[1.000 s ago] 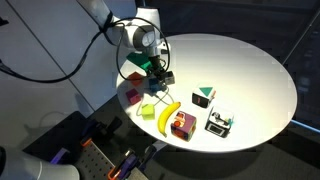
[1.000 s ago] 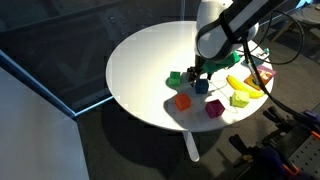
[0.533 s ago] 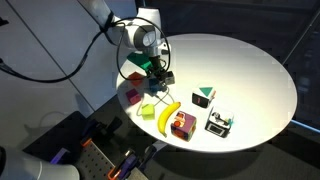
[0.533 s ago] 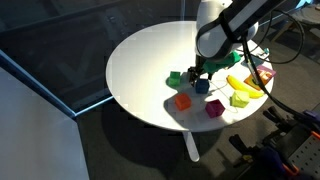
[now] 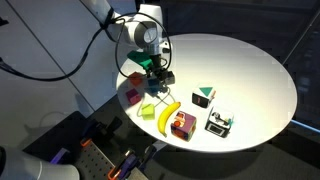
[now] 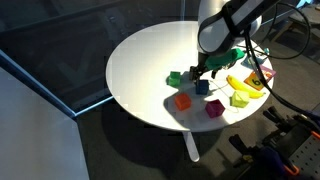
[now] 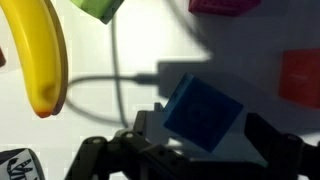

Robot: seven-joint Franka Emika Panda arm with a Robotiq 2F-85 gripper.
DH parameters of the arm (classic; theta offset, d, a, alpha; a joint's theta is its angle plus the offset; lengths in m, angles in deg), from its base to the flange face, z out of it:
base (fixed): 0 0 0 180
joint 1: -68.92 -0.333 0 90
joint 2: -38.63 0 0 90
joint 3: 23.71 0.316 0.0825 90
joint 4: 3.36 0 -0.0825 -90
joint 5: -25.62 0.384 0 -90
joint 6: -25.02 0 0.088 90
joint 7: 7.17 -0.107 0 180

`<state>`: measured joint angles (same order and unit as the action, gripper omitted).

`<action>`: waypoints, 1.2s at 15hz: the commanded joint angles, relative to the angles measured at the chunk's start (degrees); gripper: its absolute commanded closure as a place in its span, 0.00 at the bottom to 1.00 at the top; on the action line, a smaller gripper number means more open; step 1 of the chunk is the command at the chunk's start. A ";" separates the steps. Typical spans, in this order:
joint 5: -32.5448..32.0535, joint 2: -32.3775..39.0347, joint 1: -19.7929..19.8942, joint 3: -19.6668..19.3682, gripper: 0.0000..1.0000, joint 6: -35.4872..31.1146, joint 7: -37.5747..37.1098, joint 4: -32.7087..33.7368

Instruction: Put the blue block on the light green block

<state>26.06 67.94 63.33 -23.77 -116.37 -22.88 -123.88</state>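
Observation:
The blue block [image 7: 203,112] lies on the white table, turned cornerwise between my gripper's two fingers [image 7: 205,135]. The fingers stand apart, with a gap on the right side of the block. In both exterior views the gripper [image 5: 155,70] [image 6: 205,70] hangs just over the blue block [image 6: 202,87]. The light green block [image 5: 147,110] [image 6: 241,100] sits beside the banana, apart from the gripper. In the wrist view only its corner [image 7: 100,8] shows at the top edge.
A yellow banana [image 7: 40,55] [image 5: 167,117] lies near the light green block. A magenta cube [image 6: 215,107], an orange cube [image 6: 183,101] and a dark green cube [image 6: 175,78] surround the blue block. More toys [image 5: 182,125] [image 5: 220,122] stand near the table's edge.
The arm has shifted slightly upward over the blue block. The blocks have not moved.

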 commanded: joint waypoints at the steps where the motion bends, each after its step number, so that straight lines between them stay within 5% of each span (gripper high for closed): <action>1: -0.20 -1.98 -0.74 -0.82 0.00 1.98 -0.76 -0.85; 18: 1.88 0.60 -0.32 0.36 0.00 -1.00 -0.51 -0.37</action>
<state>26.42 68.15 63.16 -23.52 -116.17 -22.84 -124.10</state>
